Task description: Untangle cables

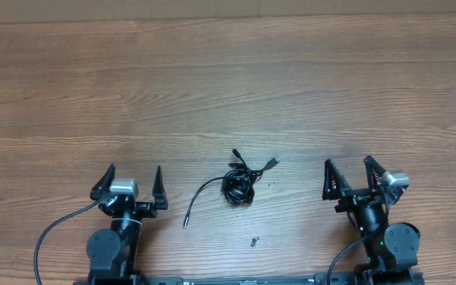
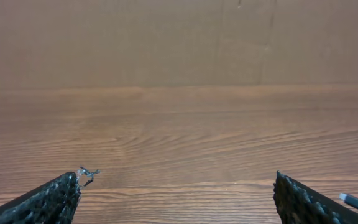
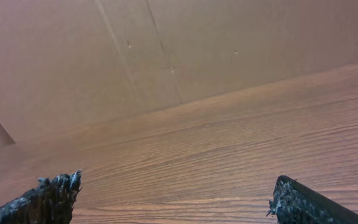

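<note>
Nothing done yet by my reckoning: the cables [image 1: 238, 187] lie knotted on the worktop [image 1: 212, 79], my left hand [image 1: 134, 171] and right hand [image 1: 347, 163] flanking them, both spread apart and empty.

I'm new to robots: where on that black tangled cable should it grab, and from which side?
Probably the loose tail arcing out of the knotted black cable toward the left gripper. It lies as a single strand on the table, apart from the coil, so the left gripper could come from that side and pinch it alone.
</note>
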Robot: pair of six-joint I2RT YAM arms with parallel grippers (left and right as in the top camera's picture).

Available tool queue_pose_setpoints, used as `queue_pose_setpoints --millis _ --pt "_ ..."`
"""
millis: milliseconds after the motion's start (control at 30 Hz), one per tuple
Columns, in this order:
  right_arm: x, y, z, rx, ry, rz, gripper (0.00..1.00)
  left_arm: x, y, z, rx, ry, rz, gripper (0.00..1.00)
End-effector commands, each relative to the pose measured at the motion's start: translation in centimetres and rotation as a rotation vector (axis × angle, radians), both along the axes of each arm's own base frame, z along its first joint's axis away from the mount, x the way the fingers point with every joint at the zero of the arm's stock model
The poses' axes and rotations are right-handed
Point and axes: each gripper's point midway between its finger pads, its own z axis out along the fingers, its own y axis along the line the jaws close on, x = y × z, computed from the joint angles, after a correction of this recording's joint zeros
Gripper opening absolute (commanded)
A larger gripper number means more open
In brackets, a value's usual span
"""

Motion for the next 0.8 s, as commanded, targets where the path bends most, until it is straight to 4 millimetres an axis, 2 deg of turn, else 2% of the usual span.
queue_pose_setpoints --millis 0,767 --pt "0.04 -0.26 -0.22 -0.007 -0.004 -0.014 1.0 0.0 0.62 -0.05 0.031 -0.004 0.029 1.0" --pt "0.04 -0.26 -0.22 -0.007 -0.004 -0.014 1.0 -0.01 0.42 -0.03 0.007 -0.003 0.019 1.0"
